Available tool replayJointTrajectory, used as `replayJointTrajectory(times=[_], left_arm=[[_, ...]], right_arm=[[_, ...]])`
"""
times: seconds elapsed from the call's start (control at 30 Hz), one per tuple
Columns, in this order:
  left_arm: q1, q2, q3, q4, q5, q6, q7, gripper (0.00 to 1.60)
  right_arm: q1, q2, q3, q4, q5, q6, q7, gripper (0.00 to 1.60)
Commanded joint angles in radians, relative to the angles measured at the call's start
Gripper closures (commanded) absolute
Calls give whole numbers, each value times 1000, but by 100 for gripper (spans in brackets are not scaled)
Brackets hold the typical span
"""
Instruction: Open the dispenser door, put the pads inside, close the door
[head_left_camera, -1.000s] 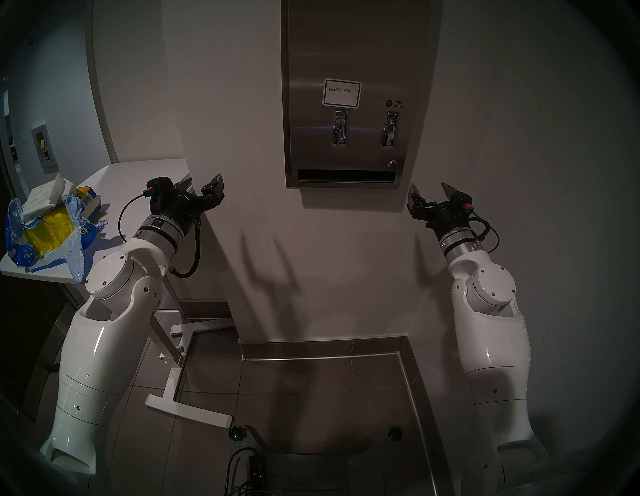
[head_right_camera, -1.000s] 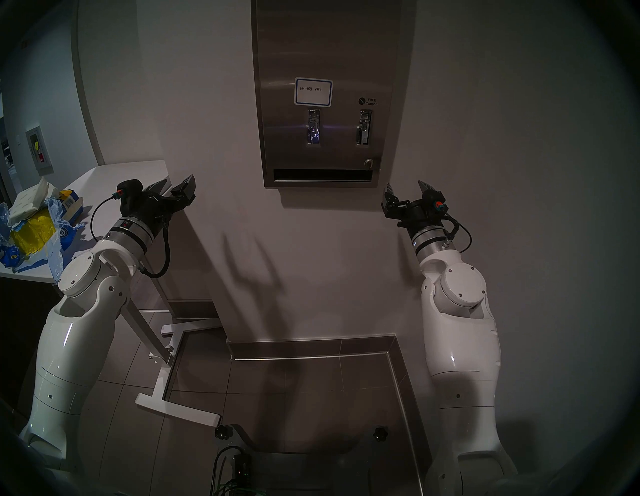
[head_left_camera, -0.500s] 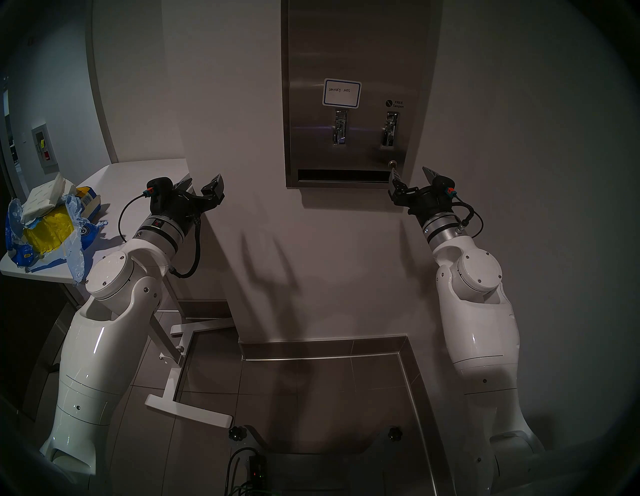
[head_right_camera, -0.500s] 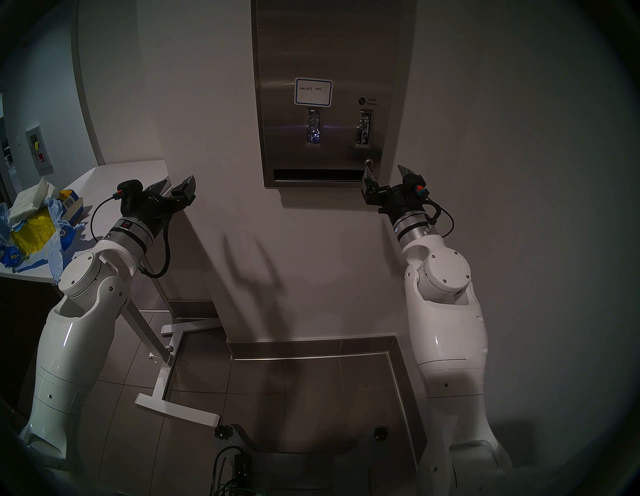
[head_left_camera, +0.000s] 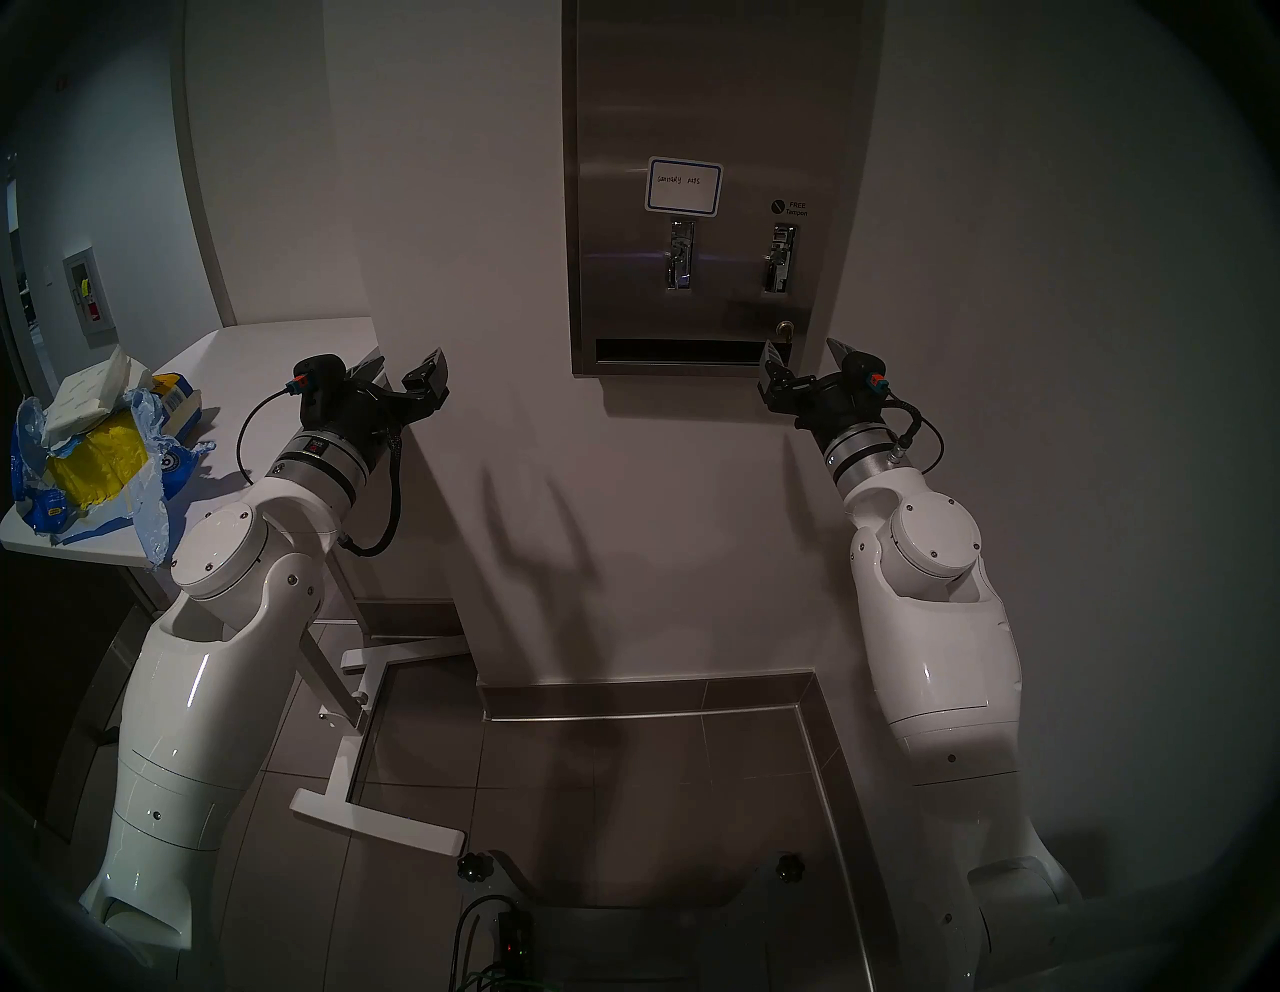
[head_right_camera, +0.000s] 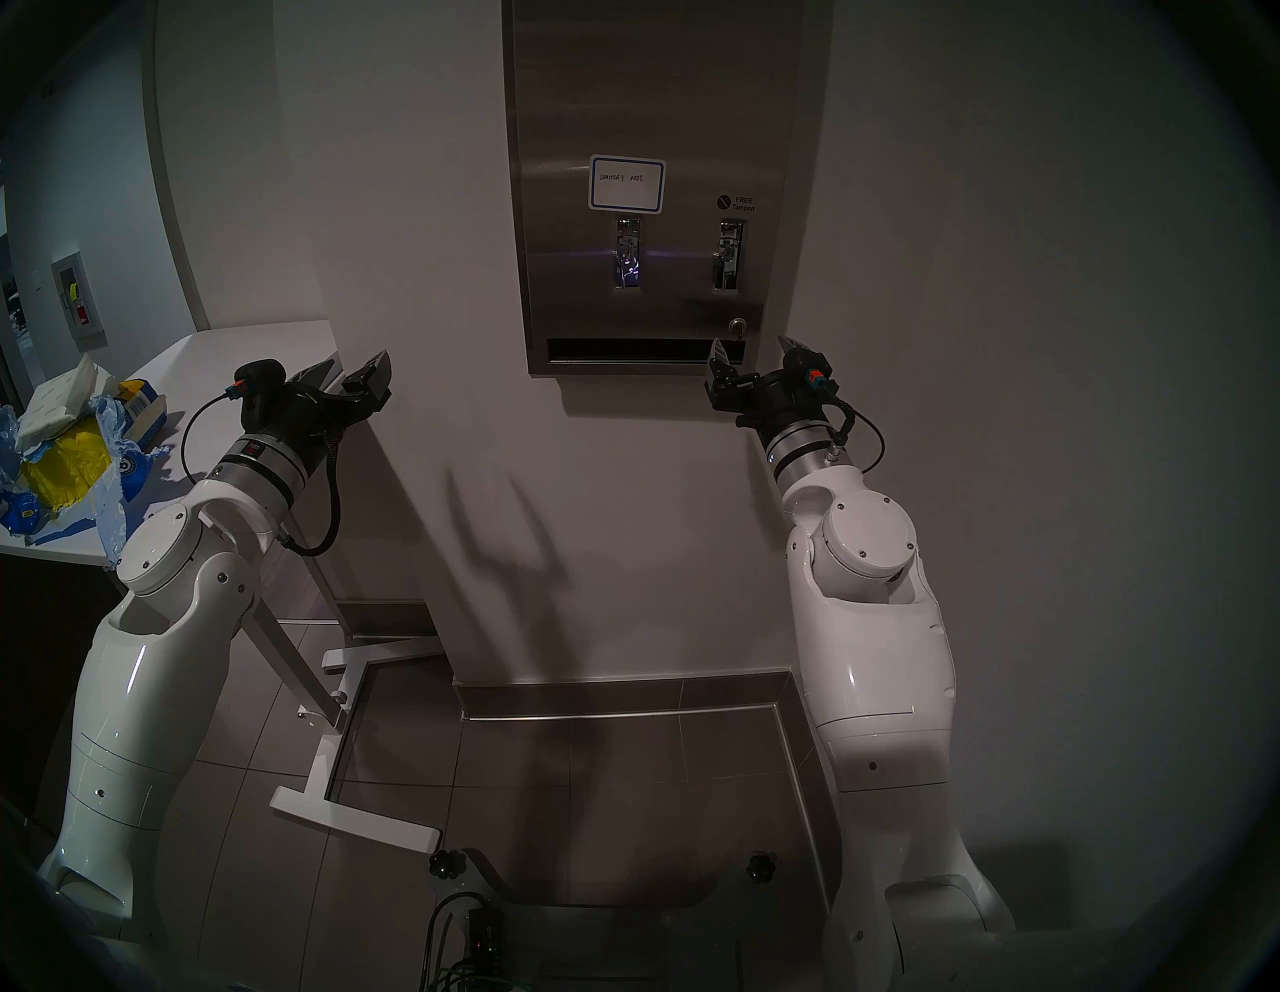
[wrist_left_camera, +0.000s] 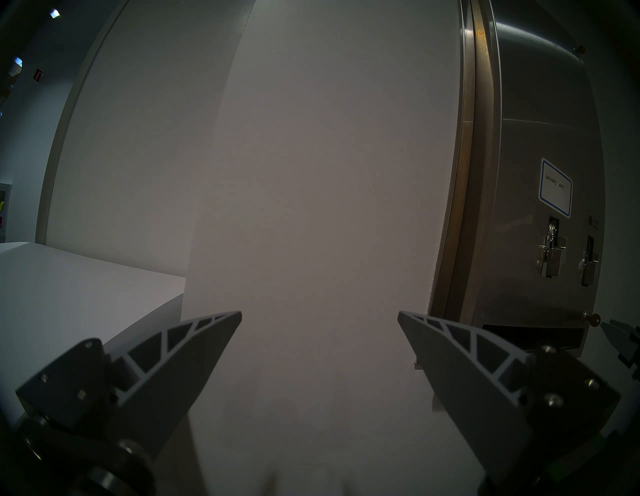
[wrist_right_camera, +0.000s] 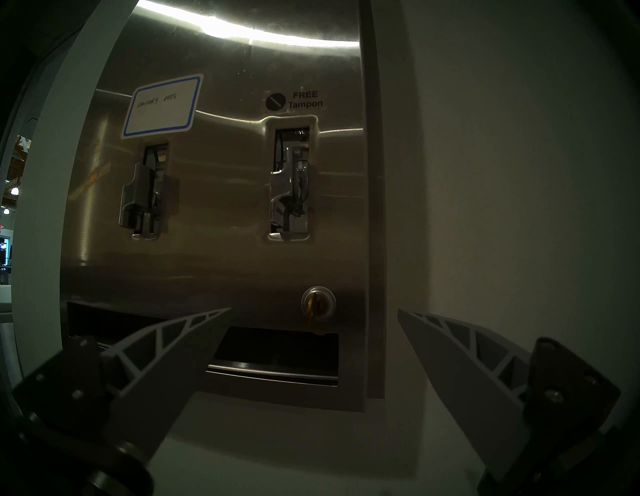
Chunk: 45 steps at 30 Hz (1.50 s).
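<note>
Just below the lock (wrist_right_camera: 318, 302) at the lower right corner of the dispenser door (head_left_camera: 699, 125), the right end effector (head_left_camera: 803, 355) stands wide and empty; the door sits shut, flush on the wall. A key seems to sit in that lock, and a finger could knock it or slip off instead of turning it. The left end effector (head_left_camera: 409, 370), also wide and empty, waits well left of the lock. The white pads (head_left_camera: 86, 395) lie far left of the lock on the surface (head_left_camera: 277, 346), half buried in wrapping. Their count and the door's hinge side are unclear.
</note>
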Motion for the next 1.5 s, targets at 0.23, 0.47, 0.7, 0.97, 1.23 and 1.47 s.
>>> replayJointTrajectory(times=[0.23, 0.47, 0.7, 0.97, 1.23, 1.47], left_arm=[[-25, 1, -10, -25, 0, -11, -1, 0], [-25, 1, -10, -25, 0, -11, -1, 0], [-25, 1, -10, -25, 0, -11, -1, 0], [-25, 1, -10, -25, 0, -11, -1, 0], [-25, 1, -10, -24, 0, -11, -1, 0], [-25, 1, -10, -25, 0, -11, -1, 0]], right_arm=[[79, -8, -15, 10, -9, -27, -12, 0], [100, -7, -21, 33, -12, -36, -11, 23], [121, -4, -24, 61, -15, -43, -10, 53], [144, -2, -23, 94, -16, -48, -8, 73], [173, -1, -18, 129, -17, -57, 0, 81], [183, -1, -11, 149, -18, -68, 10, 90]])
